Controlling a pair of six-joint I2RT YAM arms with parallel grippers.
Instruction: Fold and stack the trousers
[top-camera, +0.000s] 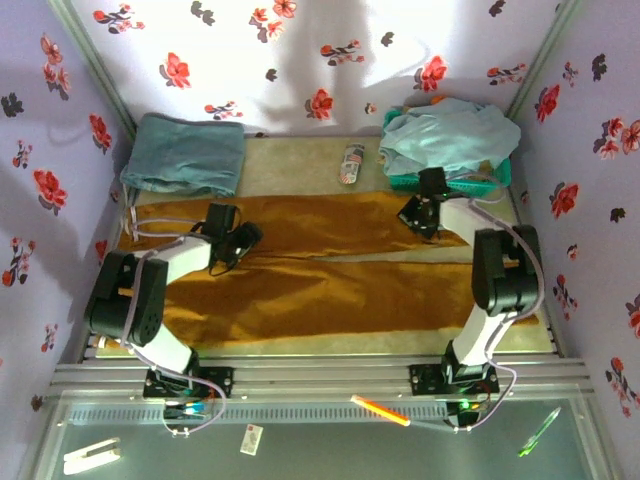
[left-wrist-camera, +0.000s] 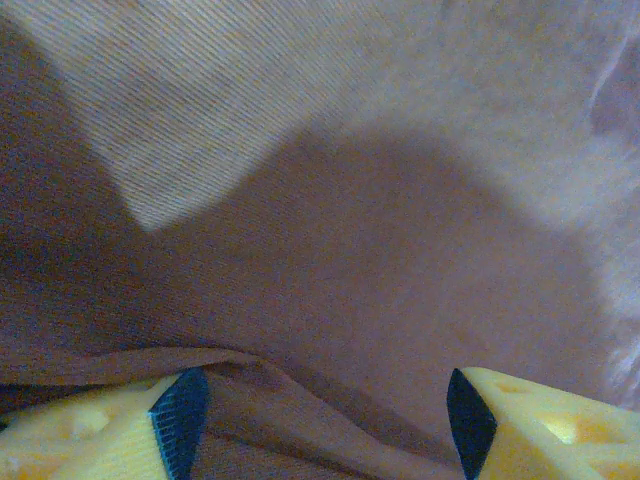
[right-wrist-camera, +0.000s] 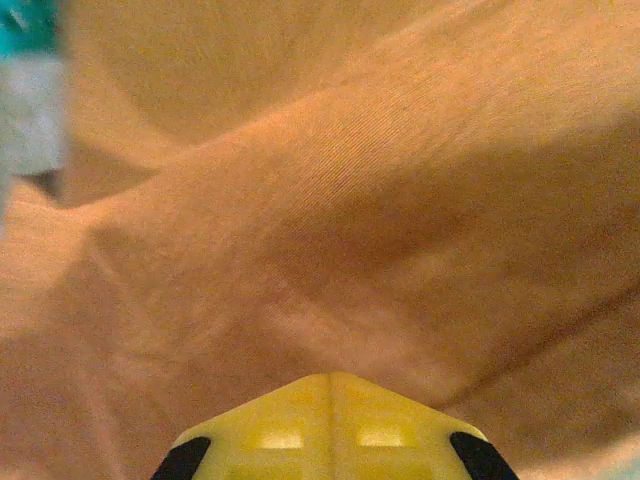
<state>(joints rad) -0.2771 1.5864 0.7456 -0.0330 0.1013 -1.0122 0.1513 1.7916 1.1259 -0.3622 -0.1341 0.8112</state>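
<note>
Both wrist cams blurry: L tool (left-wrist-camera: 322, 425) spread, R tool (right-wrist-camera: 330, 385) pressed together, trousers (right-wrist-camera: 400, 200) pinch unclear.

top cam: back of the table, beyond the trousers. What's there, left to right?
folded teal-blue garment → small patterned drink can → green basket with the pale aqua garment heaped in it
</note>
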